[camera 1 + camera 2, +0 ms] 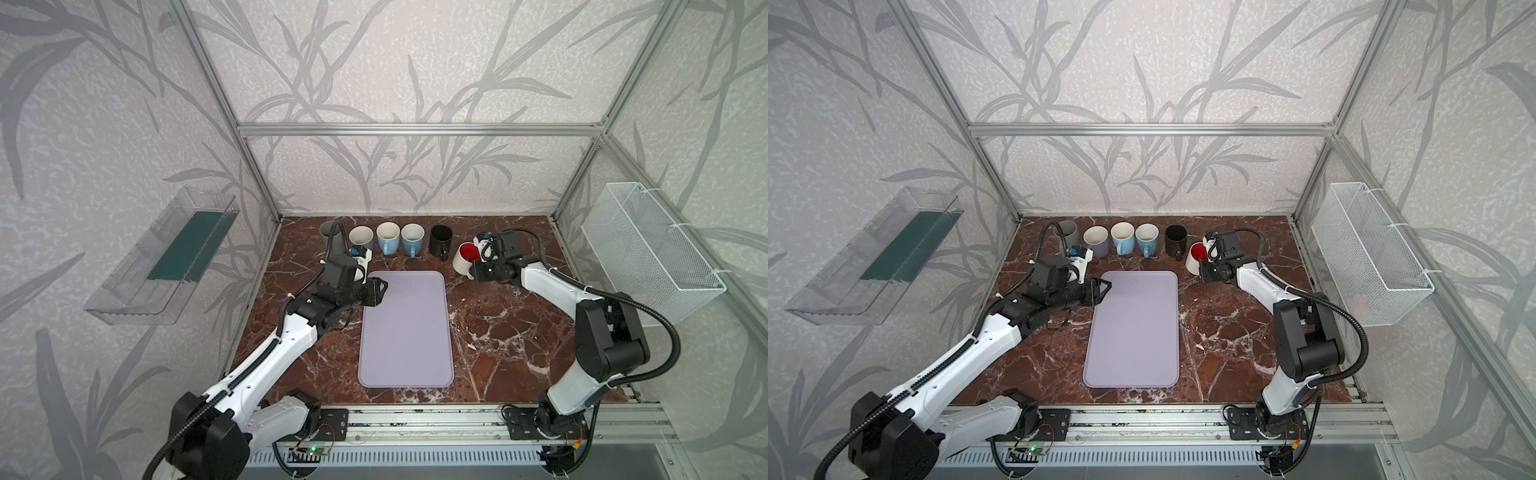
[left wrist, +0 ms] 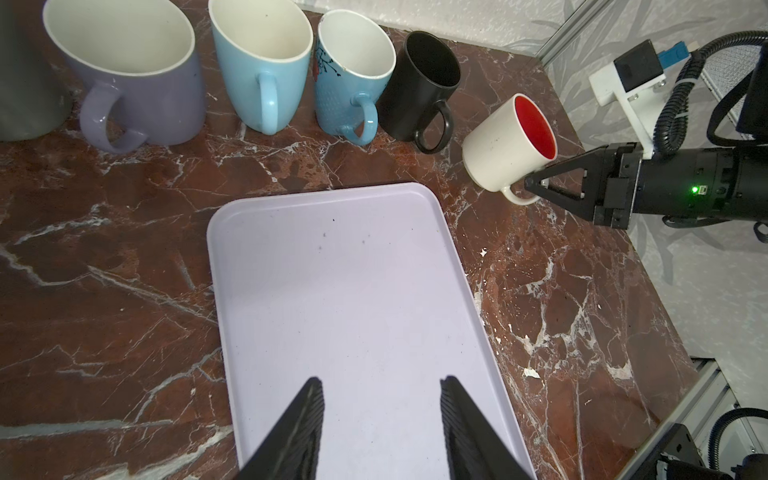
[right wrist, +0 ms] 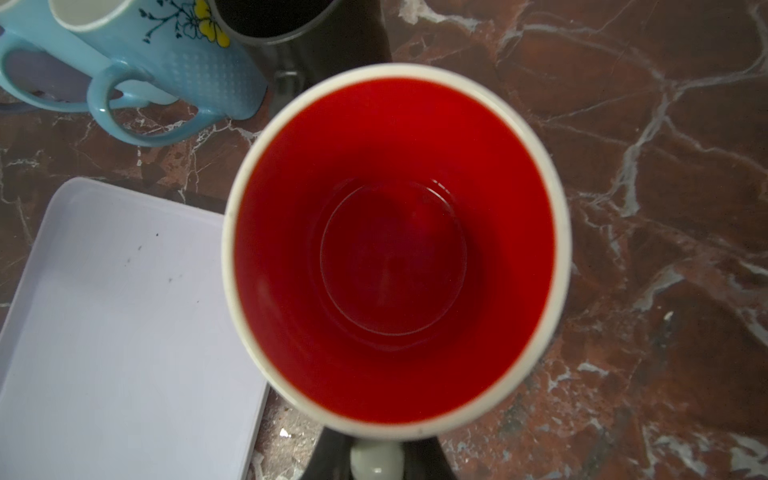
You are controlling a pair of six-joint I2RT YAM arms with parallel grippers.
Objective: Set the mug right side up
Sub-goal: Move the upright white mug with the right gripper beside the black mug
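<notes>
At far left, we see the left gripper [image 2: 380, 386] over the far left corner of the tray [image 1: 405, 332]. Its fingers [image 2: 309, 411] are spread apart and hold nothing. The lilac tray lies flat on the marble table [image 1: 498, 332].

Behind the tray, a row of mugs [image 1: 387, 237] stands upright along the back edge. The row ends at the right in a black mug [image 1: 441, 240].

Near the black mug, to its right, is the white mug [image 1: 465, 257], which is red inside. It is tilted, with its mouth facing up and leaning toward the right arm. We cannot tell whether its base touches the table.

The right gripper [image 2: 536, 183] is pinched shut on the handle [image 2: 519, 197], and that is its only hold on the white mug.

We judge the turn nearly done, with the white mug not yet standing level. The main risk is the narrow hold: a heavy cup gripped only by its handle could swivel or slip. If let go while tilted, it could tip over and roll. Swinging it left while levelling could knock the black mug.
</notes>
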